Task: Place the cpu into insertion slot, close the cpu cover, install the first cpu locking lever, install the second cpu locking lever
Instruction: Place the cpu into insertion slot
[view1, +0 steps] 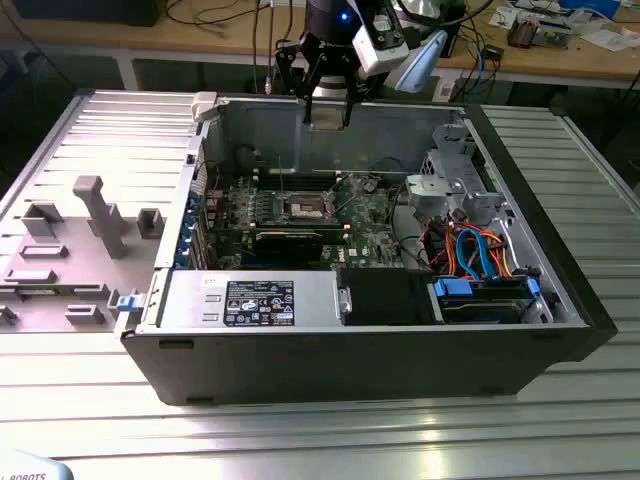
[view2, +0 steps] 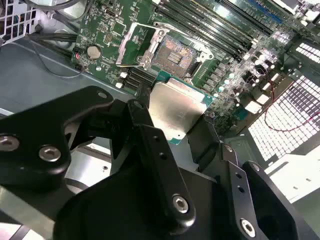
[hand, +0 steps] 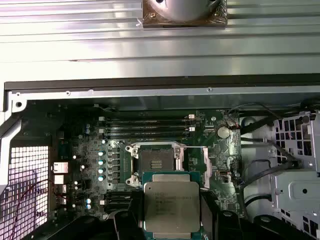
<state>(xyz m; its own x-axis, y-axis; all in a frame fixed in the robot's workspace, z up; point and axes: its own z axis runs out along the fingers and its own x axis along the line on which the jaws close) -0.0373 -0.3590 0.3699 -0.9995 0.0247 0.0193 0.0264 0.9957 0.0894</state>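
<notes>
Gripper (view1: 328, 112) clamps the cpu (hand: 171, 205) by its edges; keep it level and squared to the open insertion slot (hand: 153, 161) below.

Gripper (view1: 327, 116) above open computer case (view1: 350, 355)

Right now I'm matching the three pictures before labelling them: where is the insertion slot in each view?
Exterior view: the insertion slot sits in the middle of the motherboard, lower in the picture than the gripper.
Second wrist view: the slot lies between the cpu held by the gripper and the memory slots.
First wrist view: likewise, between cpu and memory slots.
Shared landmark: the long memory slots beside it.
</notes>
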